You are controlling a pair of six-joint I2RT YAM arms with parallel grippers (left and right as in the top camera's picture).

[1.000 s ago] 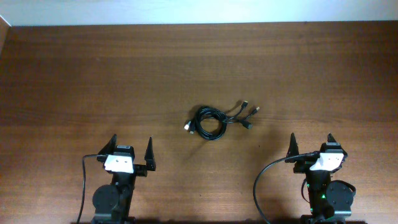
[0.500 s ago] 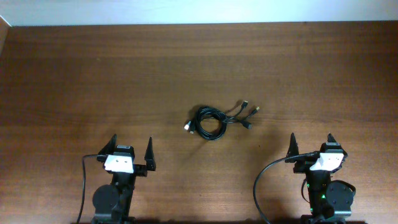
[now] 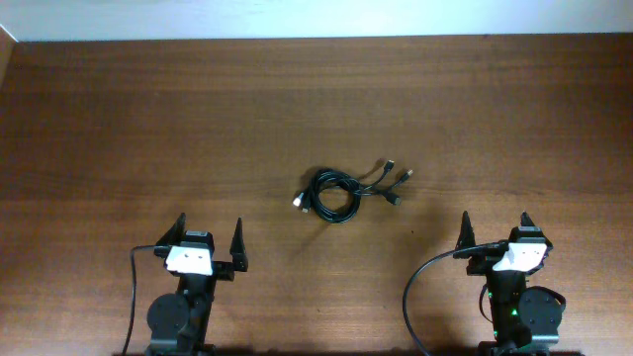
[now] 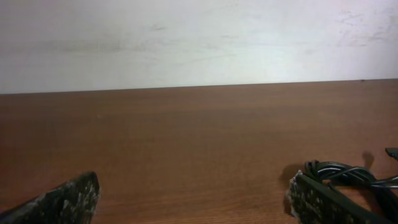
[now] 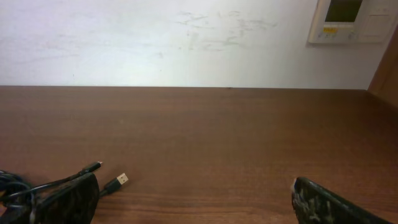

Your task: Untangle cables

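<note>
The cables (image 3: 334,194) lie as one small coiled black bundle at the table's middle, with a silvery plug (image 3: 299,201) at its left and three plug ends fanning out to the right (image 3: 395,176). My left gripper (image 3: 209,237) is open and empty, near the front edge, left of and nearer than the bundle. My right gripper (image 3: 495,229) is open and empty at the front right. The left wrist view shows part of the coil (image 4: 339,171) beside my right finger. The right wrist view shows two plugs (image 5: 118,182) by my left finger.
The brown wooden table (image 3: 148,119) reaches to a white wall (image 3: 297,15) at the back. Thin black wires (image 3: 410,297) run from the grippers' wrists to the front edge. A wall panel (image 5: 351,20) shows at the upper right in the right wrist view.
</note>
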